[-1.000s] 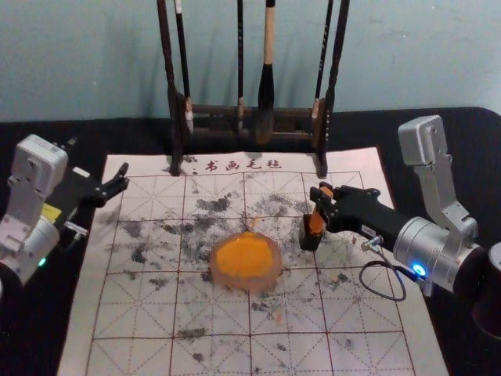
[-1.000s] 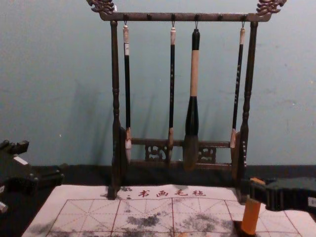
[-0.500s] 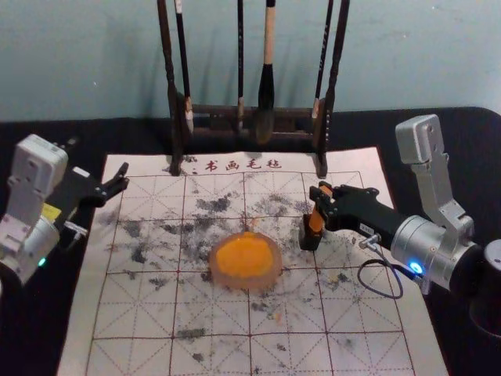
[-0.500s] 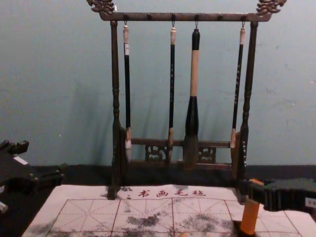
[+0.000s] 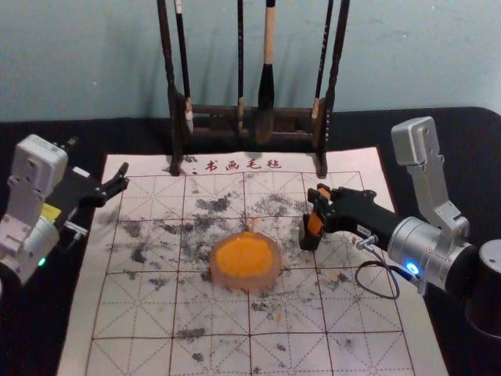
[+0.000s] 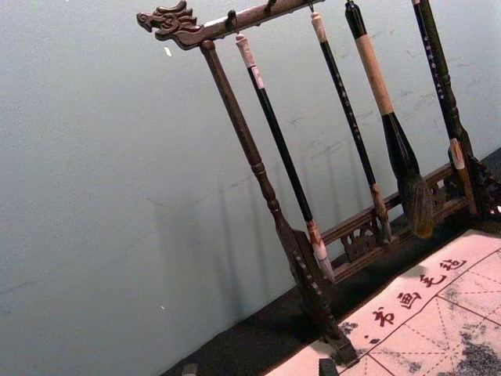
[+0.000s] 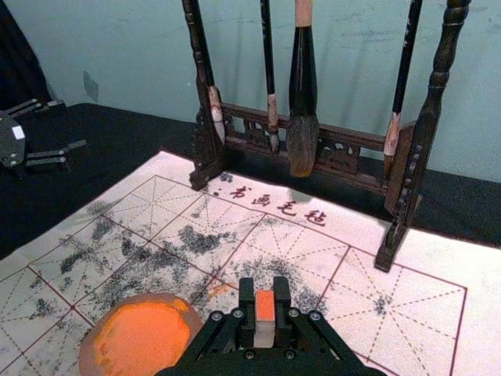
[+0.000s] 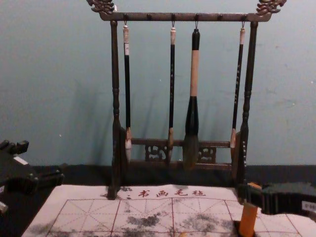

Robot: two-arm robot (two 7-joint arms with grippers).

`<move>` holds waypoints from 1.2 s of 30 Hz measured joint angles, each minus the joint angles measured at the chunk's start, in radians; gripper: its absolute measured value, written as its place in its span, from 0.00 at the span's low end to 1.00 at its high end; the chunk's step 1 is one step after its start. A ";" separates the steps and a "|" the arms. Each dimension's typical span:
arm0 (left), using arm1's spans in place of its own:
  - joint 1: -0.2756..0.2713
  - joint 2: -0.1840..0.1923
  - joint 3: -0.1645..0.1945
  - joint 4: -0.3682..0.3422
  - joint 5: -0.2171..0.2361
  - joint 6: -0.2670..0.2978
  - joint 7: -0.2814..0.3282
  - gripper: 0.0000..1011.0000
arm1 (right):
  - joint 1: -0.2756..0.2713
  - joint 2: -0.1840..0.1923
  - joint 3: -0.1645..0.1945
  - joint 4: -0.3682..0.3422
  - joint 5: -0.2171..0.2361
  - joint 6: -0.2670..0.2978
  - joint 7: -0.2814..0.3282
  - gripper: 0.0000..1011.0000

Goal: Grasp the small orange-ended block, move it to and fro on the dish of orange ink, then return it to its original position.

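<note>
Orange all along the side that showed, the small block (image 5: 315, 223) stood nearly upright, its long axis leaning a little so that the top tipped toward the robot's right. Its lower end was at a small dark holder (image 5: 308, 241) on the gridded sheet (image 5: 211, 356); whether it sat inside or was just free of it, I could not tell. The right gripper (image 7: 264, 304) had the block pinched between its two fingers, high up, having reached in from the robot's right.

From there the dish of orange ink (image 5: 244, 260) lay close by, off to the robot's left and slightly nearer its body. That sideways offset no longer seemed to govern the coming move: probably a lowering along the block's length into the holder, then a release. Too early a shift sideways might have dragged the holder along.

Farther out, the left gripper (image 8: 45, 158) was parked over the sheet's left side, fingers spread and empty, much farther from the block. The brush rack (image 5: 250, 117) stood behind.
</note>
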 joint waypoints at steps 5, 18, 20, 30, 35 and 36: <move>0.000 0.000 0.000 0.000 0.000 0.000 0.000 0.99 | 0.001 -0.005 -0.001 0.011 -0.003 0.000 0.000 0.13; 0.000 0.000 0.000 0.000 0.000 0.000 0.000 0.99 | 0.002 -0.026 -0.014 0.046 -0.019 -0.007 0.001 0.13; 0.000 0.000 0.000 0.000 0.000 0.000 0.000 0.99 | 0.002 -0.028 -0.015 0.050 -0.023 -0.008 0.001 0.13; 0.000 0.000 0.000 0.000 0.000 0.000 0.000 0.99 | 0.003 -0.041 -0.016 0.067 -0.043 -0.015 -0.003 0.13; 0.000 0.000 0.000 0.000 0.000 0.000 0.000 0.99 | 0.001 -0.045 -0.013 0.070 -0.048 -0.016 -0.004 0.13; 0.000 0.000 0.000 0.000 0.000 0.000 0.000 0.99 | 0.000 -0.047 -0.012 0.071 -0.054 -0.018 -0.004 0.13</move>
